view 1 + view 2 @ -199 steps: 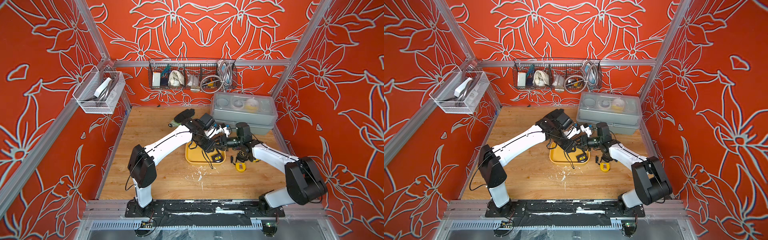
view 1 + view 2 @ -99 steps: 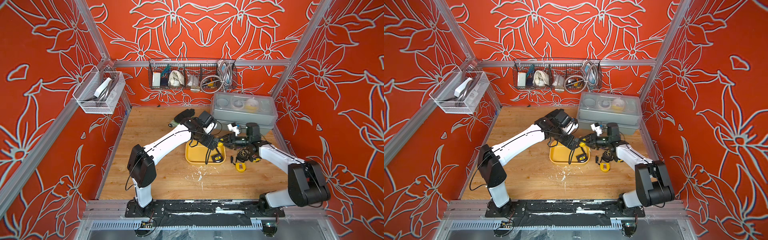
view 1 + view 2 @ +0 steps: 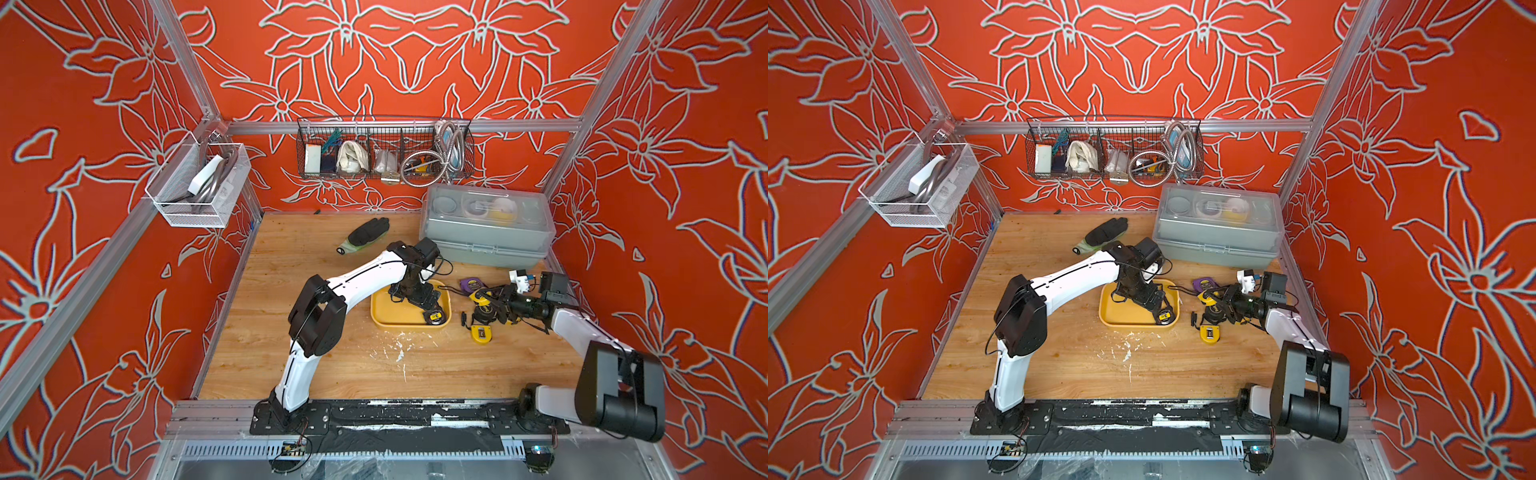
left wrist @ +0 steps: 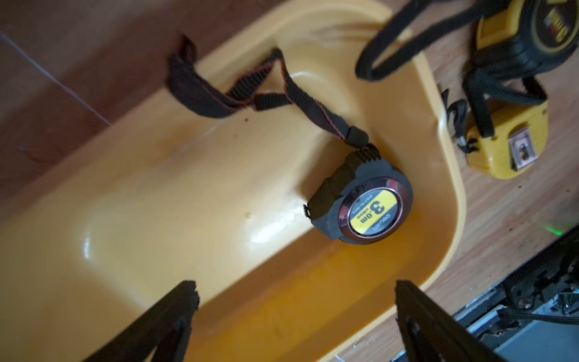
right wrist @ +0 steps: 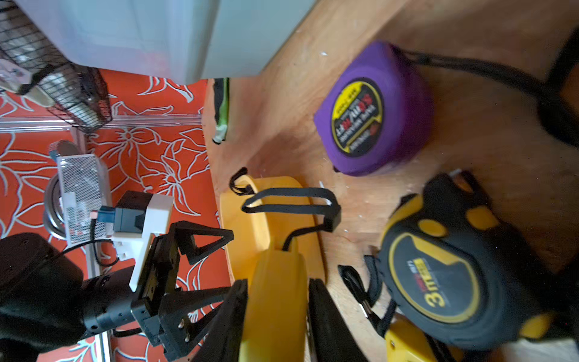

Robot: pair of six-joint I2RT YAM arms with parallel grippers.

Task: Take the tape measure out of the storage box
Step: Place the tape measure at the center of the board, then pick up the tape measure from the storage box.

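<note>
1. The storage box (image 3: pixel 390 313) sits mid-bench (image 3: pixel 291 270), also seen in the left wrist view (image 4: pixel 156 203).
2. The tape measure (image 3: pixel 435 318), dark grey and round with a yellow label (image 4: pixel 366 208), lies flat inside the box, against the corner wall nearest the right arm. Its black strap (image 4: pixel 250 91) trails across the box floor and drapes over the rim.
3. Left jaws: wide apart, holding nothing, over the box. The fingers (image 4: pixel 169 316) are short of the tape measure, not touching it.
4. Right jaws: clamped on a yellow tape measure (image 5: pixel 275 297), above the bench just beside the box. Its strap loop (image 5: pixel 291 203) hangs near the box rim; I cannot tell whether they touch.
5. Clutter beside the box under the right arm: purple tape measure (image 3: pixel 471 284), black-and-yellow tape measure (image 5: pixel 451 282) and small yellow tape measure (image 3: pixel 481 334), close together with straps tangled.
6. Farther off: grey lidded case (image 3: pixel 486 237) at the back, black glove (image 3: pixel 368 232) beside it, wire basket (image 3: pixel 384 153) on the back wall, white mesh basket (image 3: pixel 199 187) on the left wall.
</note>
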